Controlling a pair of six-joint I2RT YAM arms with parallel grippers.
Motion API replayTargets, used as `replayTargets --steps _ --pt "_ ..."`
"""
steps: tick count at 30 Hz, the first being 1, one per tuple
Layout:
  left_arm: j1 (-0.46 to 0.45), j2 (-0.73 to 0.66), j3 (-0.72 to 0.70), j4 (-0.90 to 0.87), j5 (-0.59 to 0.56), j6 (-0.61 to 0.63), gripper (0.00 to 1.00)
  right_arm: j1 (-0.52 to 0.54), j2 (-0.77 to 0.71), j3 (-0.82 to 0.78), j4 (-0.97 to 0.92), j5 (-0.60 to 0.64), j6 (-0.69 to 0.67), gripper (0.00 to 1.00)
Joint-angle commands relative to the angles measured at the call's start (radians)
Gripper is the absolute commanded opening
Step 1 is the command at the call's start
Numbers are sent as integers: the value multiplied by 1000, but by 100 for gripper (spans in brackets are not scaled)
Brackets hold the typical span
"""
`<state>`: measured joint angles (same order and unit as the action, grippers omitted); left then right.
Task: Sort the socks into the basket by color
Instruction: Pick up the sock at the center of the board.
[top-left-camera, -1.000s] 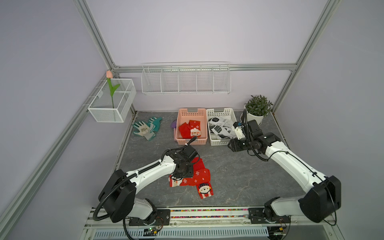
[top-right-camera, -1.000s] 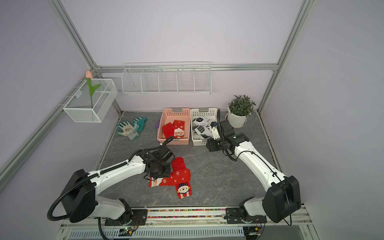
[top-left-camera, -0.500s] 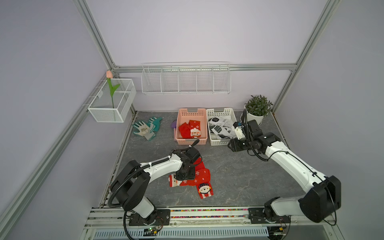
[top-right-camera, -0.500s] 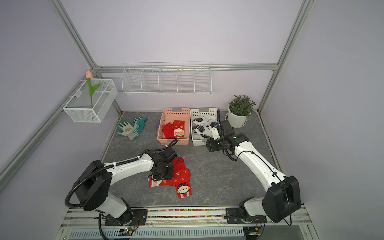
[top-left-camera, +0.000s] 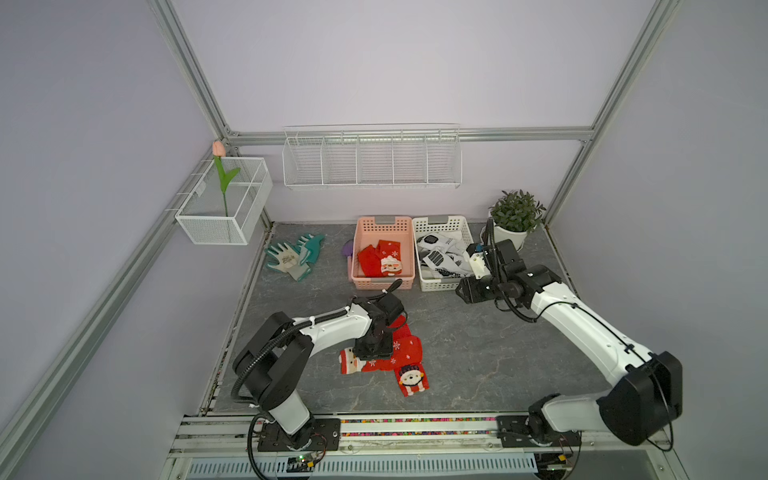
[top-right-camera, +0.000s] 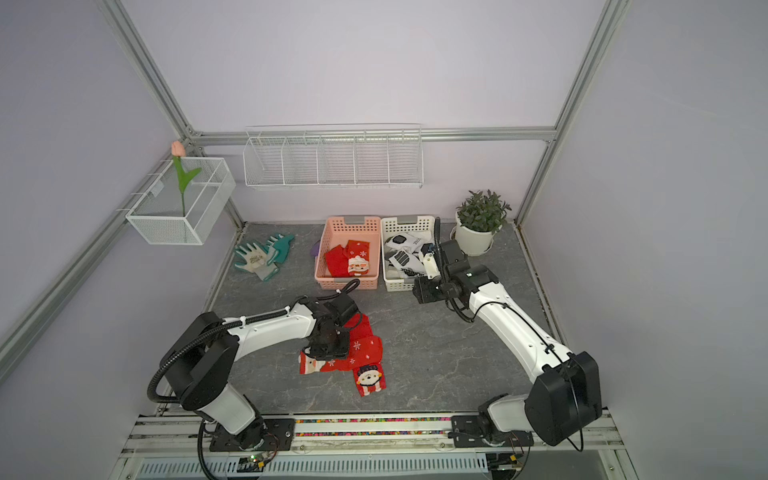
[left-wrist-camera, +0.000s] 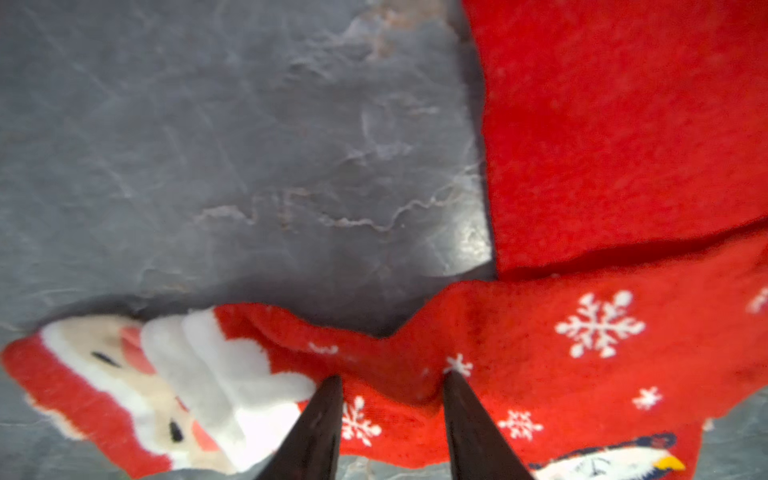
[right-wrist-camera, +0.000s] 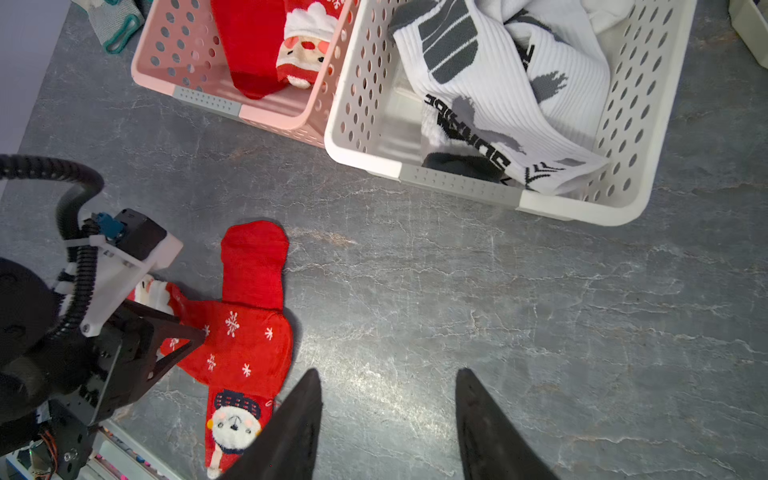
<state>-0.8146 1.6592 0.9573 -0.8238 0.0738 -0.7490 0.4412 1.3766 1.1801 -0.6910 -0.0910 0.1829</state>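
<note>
Red sock (left-wrist-camera: 540, 374) under left tool (left-wrist-camera: 392, 377), tips apart on its fabric; right tool (right-wrist-camera: 388, 371) spread, empty.

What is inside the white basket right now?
The white basket holds a heap of white socks with grey stripes and black lettering. The heap covers the basket floor beneath it, so I cannot tell how many socks there are or what lies under them.

Bare tabletop (top-left-camera: 478, 353) centre-right, baskets (top-left-camera: 434, 286) along back
</note>
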Motion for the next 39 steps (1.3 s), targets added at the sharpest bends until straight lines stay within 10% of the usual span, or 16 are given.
replayTargets --steps 1,14,39 --pt "-6 50 -12 51 29 -6 36 4 -21 6 -22 9 -17 54" --pt "-5 -35 25 -10 -7 3 8 4 -11 -2 -13 2 -11 54" --pt "-5 -133 205 -84 -50 51 5 6 1 -2 -13 -10 -3 54"
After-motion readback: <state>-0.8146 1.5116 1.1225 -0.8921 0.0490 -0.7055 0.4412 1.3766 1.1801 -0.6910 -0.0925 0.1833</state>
